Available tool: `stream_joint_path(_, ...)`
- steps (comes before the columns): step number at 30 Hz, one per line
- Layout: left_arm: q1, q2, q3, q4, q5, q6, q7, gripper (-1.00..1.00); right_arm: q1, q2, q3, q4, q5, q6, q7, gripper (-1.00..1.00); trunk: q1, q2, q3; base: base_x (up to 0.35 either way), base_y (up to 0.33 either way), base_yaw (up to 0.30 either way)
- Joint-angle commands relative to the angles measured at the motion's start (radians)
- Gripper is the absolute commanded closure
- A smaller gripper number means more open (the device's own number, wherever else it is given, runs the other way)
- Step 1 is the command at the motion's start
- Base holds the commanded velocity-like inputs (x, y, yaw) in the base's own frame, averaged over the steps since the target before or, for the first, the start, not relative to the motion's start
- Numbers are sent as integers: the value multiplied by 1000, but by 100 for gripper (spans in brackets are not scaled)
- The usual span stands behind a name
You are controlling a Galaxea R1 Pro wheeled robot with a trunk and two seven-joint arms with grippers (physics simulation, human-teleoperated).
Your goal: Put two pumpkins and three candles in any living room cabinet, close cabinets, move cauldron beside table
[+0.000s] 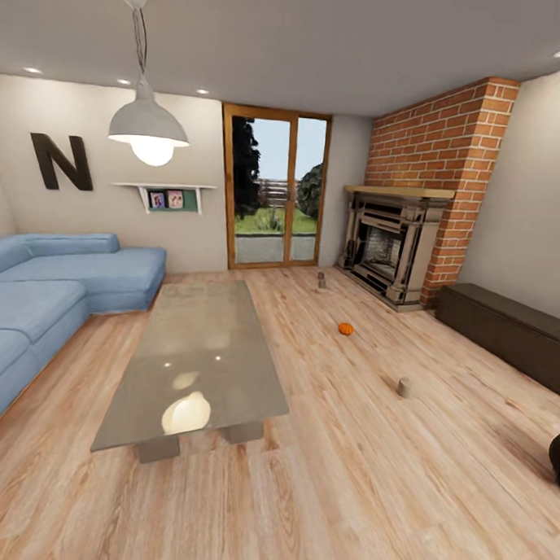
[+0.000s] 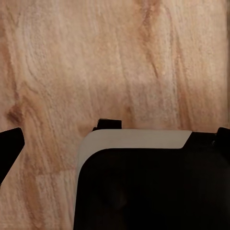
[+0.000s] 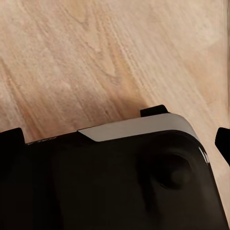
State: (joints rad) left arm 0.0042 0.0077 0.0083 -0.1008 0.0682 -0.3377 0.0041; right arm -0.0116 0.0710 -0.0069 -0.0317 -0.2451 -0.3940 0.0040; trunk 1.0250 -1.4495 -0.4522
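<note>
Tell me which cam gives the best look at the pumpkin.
Head view: the small orange pumpkin sits on the wood floor between the glass-top coffee table and the fireplace. Both wrist views look down at floorboards and dark robot bodywork, so they add nothing on it.

The table (image 1: 197,350) stands mid-floor, the sofa (image 1: 43,294) to its left. A pumpkin (image 1: 345,328) lies on the floor (image 1: 369,479) to its right, a candle (image 1: 404,388) nearer, the cabinet (image 1: 506,331) along the right wall beside the fireplace (image 1: 391,248).
</note>
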Motion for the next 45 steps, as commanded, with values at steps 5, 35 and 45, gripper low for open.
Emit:
stream_joint_path(5, 0, -1, -1, -1, 7, -1, -1, -100, -1, 0, -1, 2, -8, -3, 1, -100, 0, 0, 4, 0, 0, -225)
stream_joint_path(35, 0, -3, -1, 0, 8, -20, -1, -100, -1, 0, -1, 4, -8, -3, 1, -100, 0, 0, 36, 0, 0, -225)
stream_joint_path(45, 0, -2, -1, 0, 8, -20, 0, -100, -1, 1, -1, 4, -8, -3, 1, -100, 0, 0, 47, 0, 0, -225)
